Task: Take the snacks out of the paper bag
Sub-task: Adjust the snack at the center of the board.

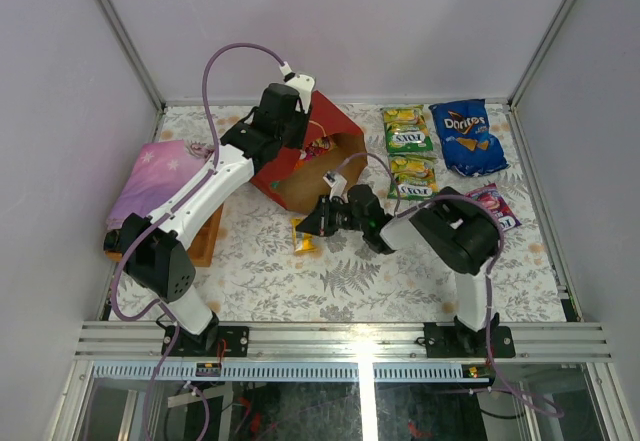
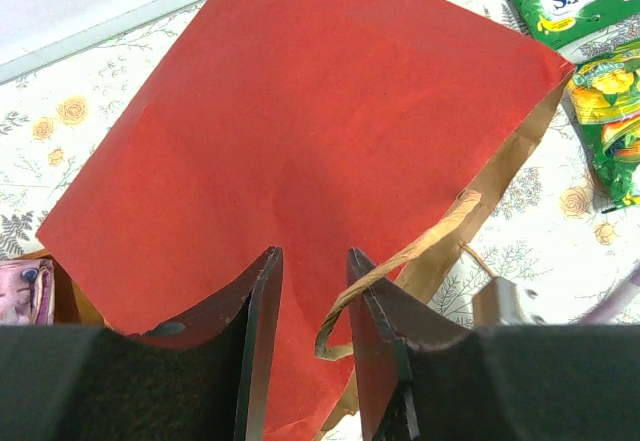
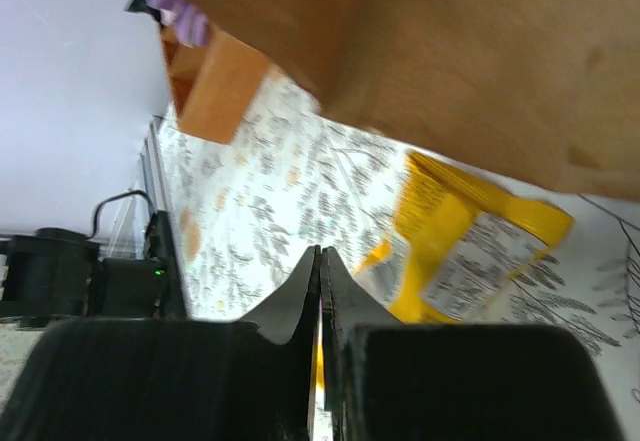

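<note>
Just beside R end effector [image 3: 320, 256]: yellow pkt [image 3: 460, 251]

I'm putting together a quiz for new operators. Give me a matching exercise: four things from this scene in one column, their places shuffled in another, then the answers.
Things
1. paper bag
2. Doritos bag
3. yellow packet
4. pink-purple cloth

Places
A. on the wooden tray at the left
B. far right corner
C. middle of the far side, red side up
D. on the table just outside the bag's mouth

Pairs: 1-C, 2-B, 3-D, 4-A
</note>
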